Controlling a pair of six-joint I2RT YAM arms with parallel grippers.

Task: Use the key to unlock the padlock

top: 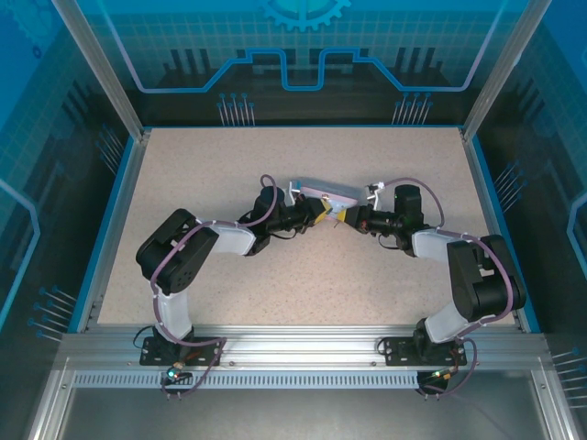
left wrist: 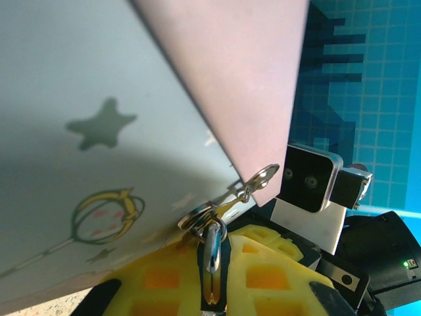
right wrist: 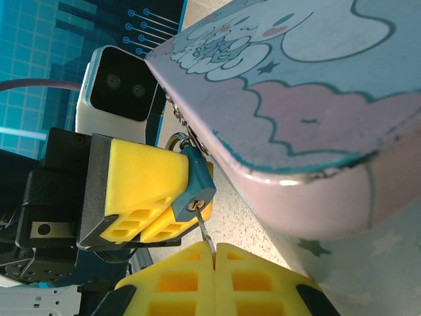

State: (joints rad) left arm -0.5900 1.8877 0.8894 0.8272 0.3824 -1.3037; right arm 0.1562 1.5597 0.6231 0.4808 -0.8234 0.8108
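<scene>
The small teal padlock [right wrist: 197,185] hangs by its shackle [left wrist: 215,245] from the hasp of the pale blue tin [top: 323,193]. My left gripper [left wrist: 214,263] is shut on the padlock body, its yellow fingers [right wrist: 140,191] clamping both sides. My right gripper [right wrist: 214,250] is shut on the thin grey key [right wrist: 206,234]. The key's blade tip sits in the keyhole on the padlock's underside. The key's head is hidden between the pads. From above, both grippers [top: 335,217] meet at the tin's near edge.
The tin [right wrist: 309,99], with cartoon clouds and stars, rests on the speckled table [top: 303,275] and looms just beside both grippers. The right wrist camera block [left wrist: 308,184] faces the left gripper at close range. Blue walls [top: 110,183] ring the table.
</scene>
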